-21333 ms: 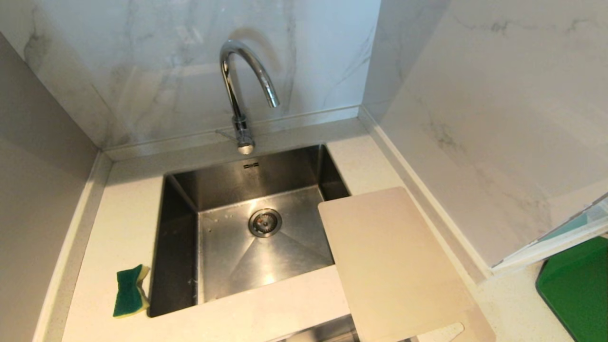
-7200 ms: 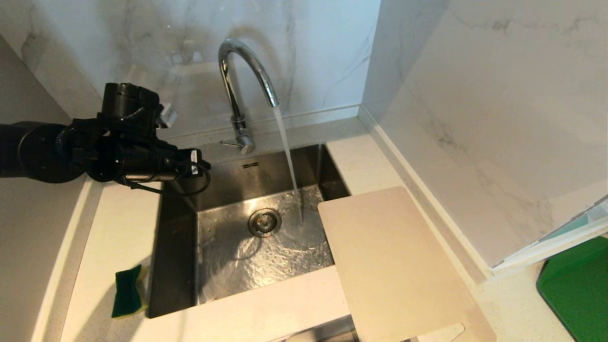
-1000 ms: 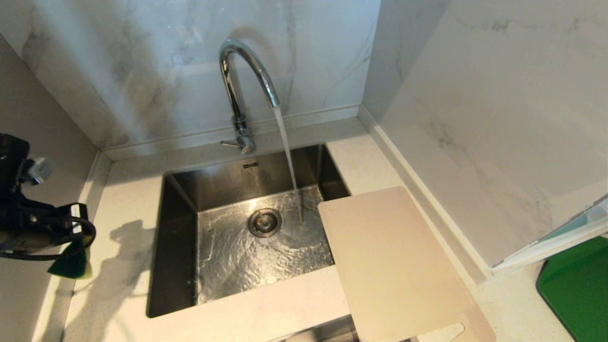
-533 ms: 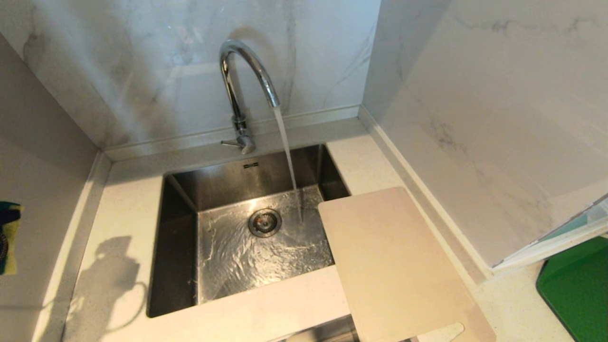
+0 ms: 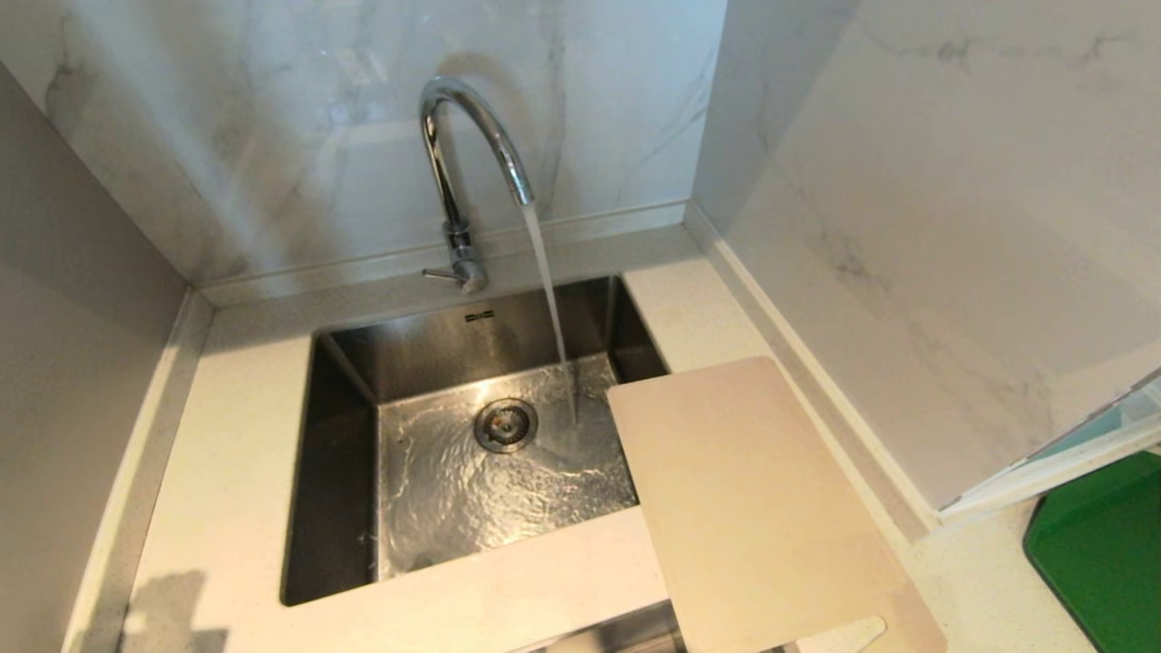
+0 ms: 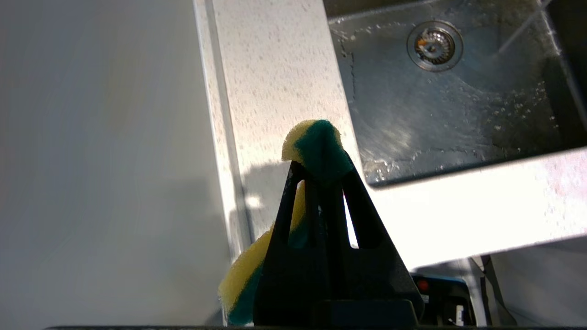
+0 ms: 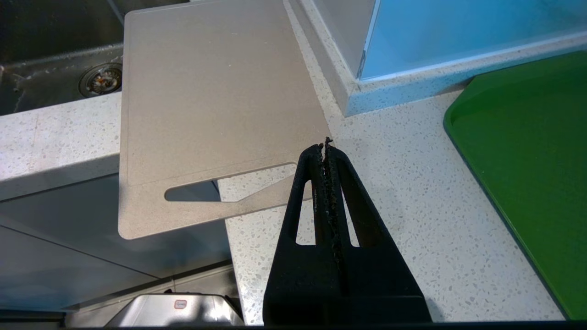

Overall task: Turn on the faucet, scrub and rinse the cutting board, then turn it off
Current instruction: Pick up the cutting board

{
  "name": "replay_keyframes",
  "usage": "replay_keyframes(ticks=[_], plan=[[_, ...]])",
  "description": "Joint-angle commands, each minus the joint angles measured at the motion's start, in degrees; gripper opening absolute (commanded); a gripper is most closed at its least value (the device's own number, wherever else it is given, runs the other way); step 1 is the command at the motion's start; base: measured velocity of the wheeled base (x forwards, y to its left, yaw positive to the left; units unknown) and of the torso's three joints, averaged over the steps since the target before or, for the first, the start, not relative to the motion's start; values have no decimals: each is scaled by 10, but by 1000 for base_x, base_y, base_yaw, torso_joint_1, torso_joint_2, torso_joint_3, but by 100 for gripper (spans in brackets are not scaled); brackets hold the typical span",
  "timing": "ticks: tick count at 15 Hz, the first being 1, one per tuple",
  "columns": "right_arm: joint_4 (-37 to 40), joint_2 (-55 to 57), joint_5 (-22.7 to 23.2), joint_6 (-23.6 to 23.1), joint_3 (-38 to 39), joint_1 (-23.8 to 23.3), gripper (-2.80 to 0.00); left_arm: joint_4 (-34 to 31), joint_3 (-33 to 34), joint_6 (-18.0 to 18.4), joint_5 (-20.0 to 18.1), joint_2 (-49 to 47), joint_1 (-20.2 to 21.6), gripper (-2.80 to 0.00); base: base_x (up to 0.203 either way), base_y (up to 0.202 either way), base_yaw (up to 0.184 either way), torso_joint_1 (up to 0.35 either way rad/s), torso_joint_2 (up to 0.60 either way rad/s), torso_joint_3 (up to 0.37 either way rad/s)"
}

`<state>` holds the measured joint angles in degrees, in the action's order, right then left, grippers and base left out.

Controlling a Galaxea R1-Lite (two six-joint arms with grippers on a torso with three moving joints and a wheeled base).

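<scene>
The chrome faucet stands behind the sink and water streams from its spout into the basin. The pale beige cutting board lies on the counter right of the sink, one corner over the basin; its handle slot shows in the right wrist view. My left gripper is shut on a green and yellow sponge, held above the counter left of the sink and outside the head view. My right gripper is shut and empty, hanging over the counter beside the cutting board.
Marble walls close in the sink at the back and right, a plain grey one on the left. A dark green tray lies at the far right of the counter. The drain sits mid-basin under rippling water. Bare counter lies left of the sink.
My left arm with the sponge has drawn back out of the head view's left edge; only its shadow at the lower left remains. Water keeps running. The board has not moved.
</scene>
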<state>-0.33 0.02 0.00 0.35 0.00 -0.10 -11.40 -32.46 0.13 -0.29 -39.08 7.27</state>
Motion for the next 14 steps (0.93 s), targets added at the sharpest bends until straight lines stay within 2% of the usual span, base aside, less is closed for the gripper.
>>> replay_keyframes(ticks=[1, 5, 7, 8, 14], plan=[[0, 0, 0, 0, 0, 0, -280, 0, 62, 0, -4, 108, 3, -280, 0, 0, 0, 0, 0, 0], [0, 0, 0, 0, 0, 0, -280, 12, 154, 3, 0, 230, 6, -280, 0, 0, 0, 0, 0, 0], [0, 0, 0, 0, 0, 0, -280, 82, 195, 5, 8, 233, 7, -280, 0, 0, 0, 0, 0, 0], [0, 0, 0, 0, 0, 0, -280, 96, 208, 7, 9, 233, 6, -280, 0, 0, 0, 0, 0, 0], [0, 0, 0, 0, 0, 0, -280, 137, 235, 13, 22, 234, -11, -280, 0, 0, 0, 0, 0, 0]])
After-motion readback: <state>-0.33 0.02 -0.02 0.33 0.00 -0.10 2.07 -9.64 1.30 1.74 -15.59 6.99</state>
